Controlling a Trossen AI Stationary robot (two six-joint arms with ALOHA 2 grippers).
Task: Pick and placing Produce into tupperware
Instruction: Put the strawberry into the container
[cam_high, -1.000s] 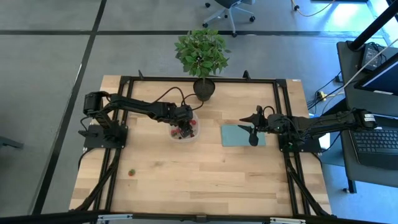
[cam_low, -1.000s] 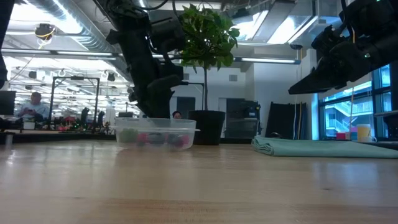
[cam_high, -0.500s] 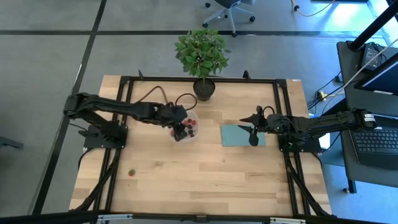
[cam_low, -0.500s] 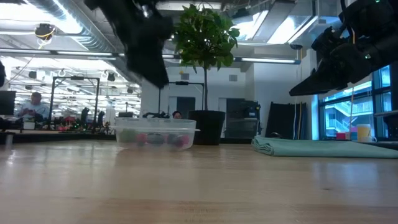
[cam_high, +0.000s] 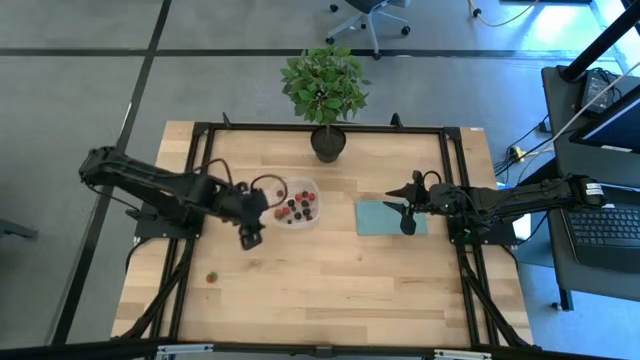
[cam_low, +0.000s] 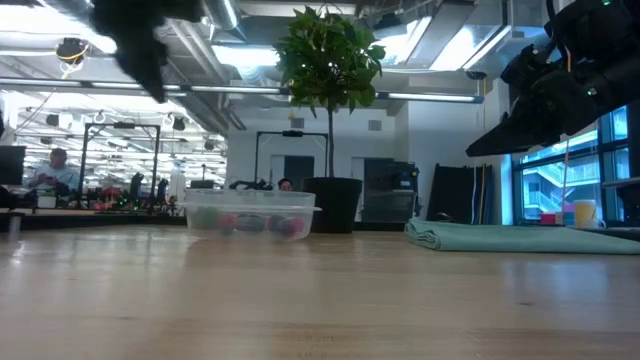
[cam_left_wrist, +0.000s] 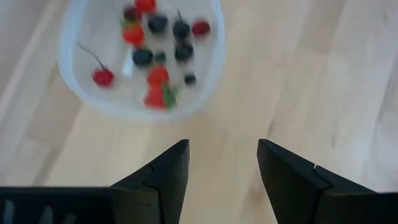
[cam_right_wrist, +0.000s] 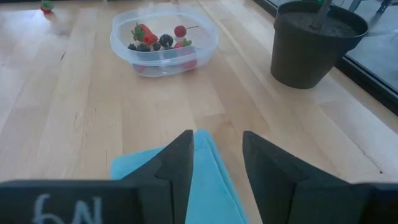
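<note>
1. The left gripper (cam_high: 251, 238) hangs above the bare wood of the table (cam_high: 330, 290), just beside the tupperware (cam_high: 298, 202), on the side toward the left arm's base.
2. Its two fingers (cam_left_wrist: 163, 177) stand apart with an open gap between them, and nothing is held there; only the wood shows in the gap.
3. In the left wrist view the tupperware (cam_left_wrist: 140, 57) lies just ahead of the fingertips, not touching them.
4. Inside the tupperware lies the produce (cam_left_wrist: 153, 62): several bright red berries and several dark ones, resting close together on the bottom.
5. One more red berry (cam_high: 211, 278) lies alone on the table, on the near side of the left gripper and well apart from the tupperware.
6. The right gripper (cam_high: 405, 212) hangs over the teal sheet (cam_high: 390, 218), well apart from the tupperware, on the opposite side of it from the left gripper.
7. Its fingers (cam_right_wrist: 176, 165) also stand apart with a moderate gap and hold nothing; the teal sheet (cam_right_wrist: 180, 171) shows between them.
8. Beyond the right gripper, the tupperware (cam_right_wrist: 164, 42) sits ahead on the wood, and the potted plant (cam_high: 325, 95) stands at the far edge of the table, near the tupperware.
</note>
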